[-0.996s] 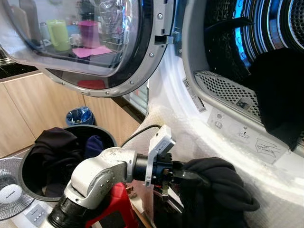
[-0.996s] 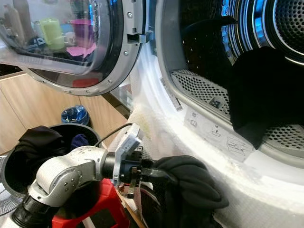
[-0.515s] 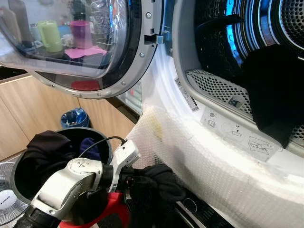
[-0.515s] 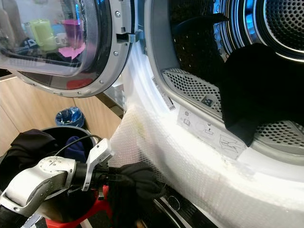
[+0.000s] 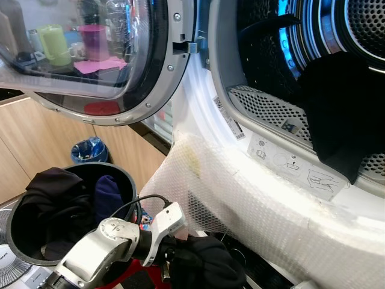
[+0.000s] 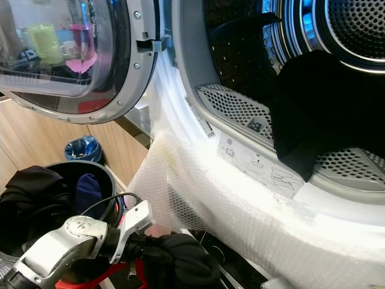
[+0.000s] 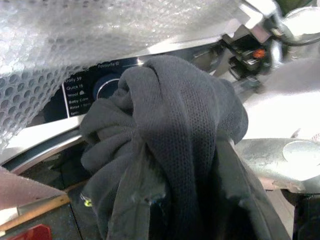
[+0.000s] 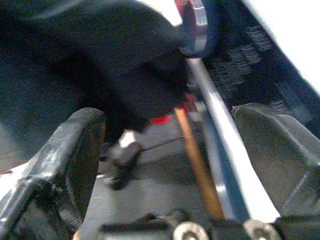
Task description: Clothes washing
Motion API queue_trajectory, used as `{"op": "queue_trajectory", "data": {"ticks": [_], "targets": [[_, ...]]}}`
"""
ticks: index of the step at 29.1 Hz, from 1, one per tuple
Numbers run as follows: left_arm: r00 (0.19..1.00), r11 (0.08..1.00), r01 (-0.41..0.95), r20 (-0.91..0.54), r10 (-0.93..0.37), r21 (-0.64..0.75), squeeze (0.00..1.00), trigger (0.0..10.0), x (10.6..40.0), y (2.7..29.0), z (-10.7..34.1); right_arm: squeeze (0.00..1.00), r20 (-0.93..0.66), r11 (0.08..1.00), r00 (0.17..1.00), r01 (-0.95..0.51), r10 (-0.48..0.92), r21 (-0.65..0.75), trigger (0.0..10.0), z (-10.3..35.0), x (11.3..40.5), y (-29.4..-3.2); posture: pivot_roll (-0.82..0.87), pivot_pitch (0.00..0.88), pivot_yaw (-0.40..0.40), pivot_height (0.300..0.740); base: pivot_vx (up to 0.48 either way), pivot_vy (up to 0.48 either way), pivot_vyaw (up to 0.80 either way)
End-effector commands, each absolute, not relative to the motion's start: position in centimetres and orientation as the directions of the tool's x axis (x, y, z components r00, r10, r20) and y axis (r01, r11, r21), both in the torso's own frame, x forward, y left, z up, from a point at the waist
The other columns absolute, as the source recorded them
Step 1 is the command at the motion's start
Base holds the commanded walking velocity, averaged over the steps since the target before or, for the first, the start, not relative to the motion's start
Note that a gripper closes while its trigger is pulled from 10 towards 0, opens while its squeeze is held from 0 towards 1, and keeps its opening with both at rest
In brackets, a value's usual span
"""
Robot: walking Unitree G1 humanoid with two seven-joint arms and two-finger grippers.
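You're in a home laundry corner — a front-loading washer (image 5: 271, 180) with its door (image 5: 120, 60) swung open, a dark basket (image 5: 36, 241) of clothes (image 5: 54, 192) beside it, wooden cabinets (image 5: 42, 144) behind, and cups (image 5: 51, 45) mirrored in the door glass.

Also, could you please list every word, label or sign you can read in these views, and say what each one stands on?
"Favourite 12", "Daily 39", "Quick 15", "Wool", "Baby Care": programme names around the dial on the dark control panel of the white front-loading washing machine.
"Rinse + Spin": last line there, partly cut off, so uncertain.
White sticker with pictograms on the door rim: symbols only, too small to read.
Narrow white label on the rim: print too small to read.
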State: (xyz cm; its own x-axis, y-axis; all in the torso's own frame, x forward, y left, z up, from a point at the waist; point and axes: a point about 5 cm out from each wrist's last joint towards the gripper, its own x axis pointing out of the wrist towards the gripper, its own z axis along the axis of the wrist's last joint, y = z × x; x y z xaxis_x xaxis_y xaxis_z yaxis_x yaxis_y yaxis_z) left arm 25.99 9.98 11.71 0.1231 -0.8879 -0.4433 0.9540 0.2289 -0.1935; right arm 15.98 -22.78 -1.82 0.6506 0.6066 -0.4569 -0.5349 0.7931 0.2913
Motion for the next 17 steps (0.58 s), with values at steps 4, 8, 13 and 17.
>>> {"op": "queue_trajectory", "data": {"ticks": [4,8,13,17], "targets": [[0.048,0.139,0.975,-0.441,-0.896,-0.175,0.00,0.0,25.7,8.4,11.6,1.00,-0.397,0.636,0.501,-0.657,0.769,0.405,10.0,-0.3,13.1,-20.5,0.24,0.091,-0.029,0.740,0.000,0.000,0.00],[-0.004,0.083,0.980,-0.437,-0.899,-0.180,0.00,0.0,25.3,7.2,11.3,1.00,-0.384,0.570,0.429,-0.695,0.818,0.437,10.0,0.2,11.8,-18.7,0.23,0.089,-0.022,0.740,0.000,0.000,0.00],[-0.064,0.023,0.981,-0.435,-0.898,-0.192,0.00,0.0,24.8,5.9,10.8,1.00,-0.384,0.609,0.480,-0.690,0.789,0.390,10.0,0.7,12.6,-17.3,0.21,0.085,-0.016,0.740,0.000,0.000,0.00],[-0.108,-0.023,0.980,-0.427,-0.898,-0.198,0.00,0.0,24.3,5.0,10.6,1.00,-0.382,0.705,0.594,-0.623,0.709,0.339,10.0,1.1,14.1,-16.7,0.21,0.075,-0.014,0.740,0.000,0.000,0.00]]}}
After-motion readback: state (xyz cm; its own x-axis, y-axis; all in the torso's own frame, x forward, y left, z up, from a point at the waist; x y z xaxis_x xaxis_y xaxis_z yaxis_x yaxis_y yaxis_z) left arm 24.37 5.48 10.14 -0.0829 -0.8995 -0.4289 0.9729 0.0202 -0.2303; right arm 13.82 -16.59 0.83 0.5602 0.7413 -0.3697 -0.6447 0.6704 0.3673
